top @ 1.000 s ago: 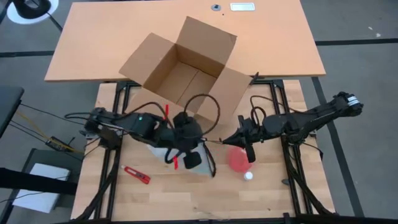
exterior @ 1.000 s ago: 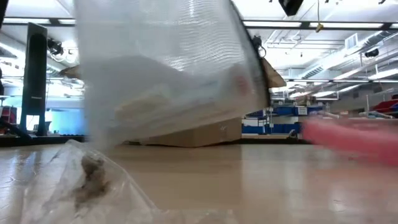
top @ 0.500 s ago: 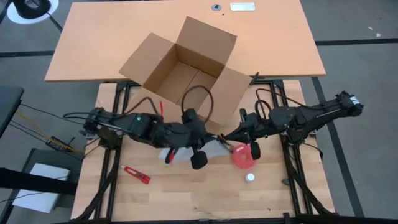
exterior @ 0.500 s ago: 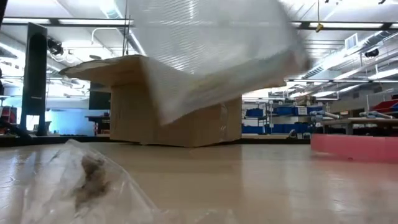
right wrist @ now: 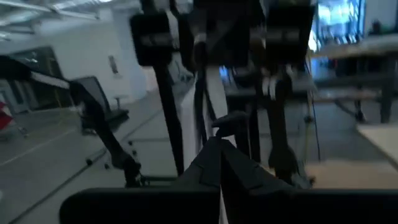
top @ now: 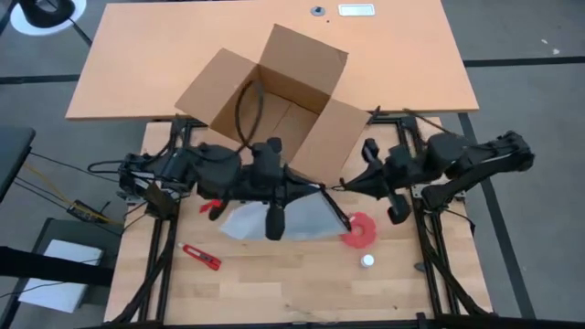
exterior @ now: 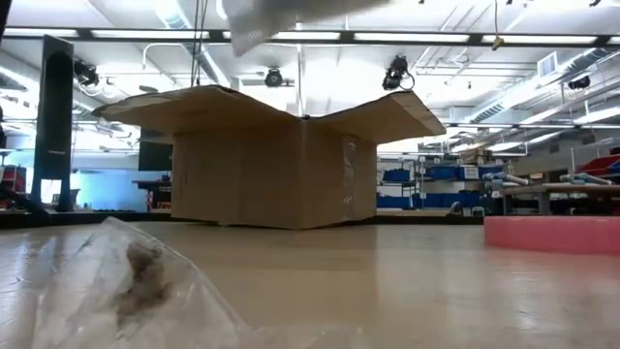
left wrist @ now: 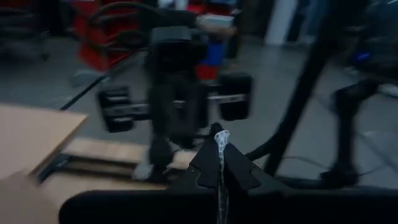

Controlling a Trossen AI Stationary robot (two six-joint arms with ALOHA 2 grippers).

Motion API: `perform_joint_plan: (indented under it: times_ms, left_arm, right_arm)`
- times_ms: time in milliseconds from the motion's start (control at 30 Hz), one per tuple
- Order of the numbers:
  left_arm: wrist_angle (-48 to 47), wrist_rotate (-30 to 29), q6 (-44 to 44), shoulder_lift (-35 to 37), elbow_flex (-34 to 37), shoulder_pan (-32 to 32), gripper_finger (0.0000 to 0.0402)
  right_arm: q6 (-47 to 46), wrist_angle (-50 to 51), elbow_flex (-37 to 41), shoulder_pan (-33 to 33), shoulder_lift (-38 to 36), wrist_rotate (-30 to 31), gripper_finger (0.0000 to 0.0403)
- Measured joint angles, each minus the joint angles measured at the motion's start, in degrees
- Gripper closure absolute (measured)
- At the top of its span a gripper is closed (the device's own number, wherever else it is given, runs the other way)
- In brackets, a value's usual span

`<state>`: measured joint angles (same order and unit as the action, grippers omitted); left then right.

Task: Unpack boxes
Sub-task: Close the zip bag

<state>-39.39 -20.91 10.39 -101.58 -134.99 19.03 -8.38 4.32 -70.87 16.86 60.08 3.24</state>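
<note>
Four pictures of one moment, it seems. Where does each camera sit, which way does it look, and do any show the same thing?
High view: above the table, looking straight down; both arms, the left gripper and right gripper pinching a clear plastic bag.
Low view: at table-top height, looking level across; no arm shows.
Left wrist view: on the left arm, over its shut fingers, which pinch the bag's edge.
Right wrist view: likewise, on the right arm.
Shared: high and low views both show the open cardboard box.

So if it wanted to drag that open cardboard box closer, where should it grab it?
Probably the near flap of the cardboard box, pinched at its free edge, coming in from the robot's side. It splays outward towards the arms, thin enough for a pincer, while the box walls are far too wide to span.
</note>
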Motion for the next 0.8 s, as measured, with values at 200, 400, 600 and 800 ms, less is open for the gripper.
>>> perform_joint_plan:
  times_ms: [200,400,600,800]
  left_arm:
    - [7.9,9.0,-1.0,0.5,0.1,-0.5,0.0397]
    - [10.0,11.7,-1.0,0.8,0.2,-0.8,0.0397]
    - [10.4,12.3,-0.8,0.9,0.2,-1.1,0.0397]
    - [12.5,12.2,-0.9,1.1,0.1,-1.4,0.0397]
  right_arm:
    - [4.5,-0.4,-4.6,0.1,0.0,-1.6,0.0402]
    - [5.6,-2.3,-5.9,0.1,0.8,-3.7,0.0402]
    - [5.3,-2.9,-6.0,0.2,2.3,-4.4,0.0387]
    - [9.2,-0.8,-5.9,0.2,2.4,-3.0,0.0319]
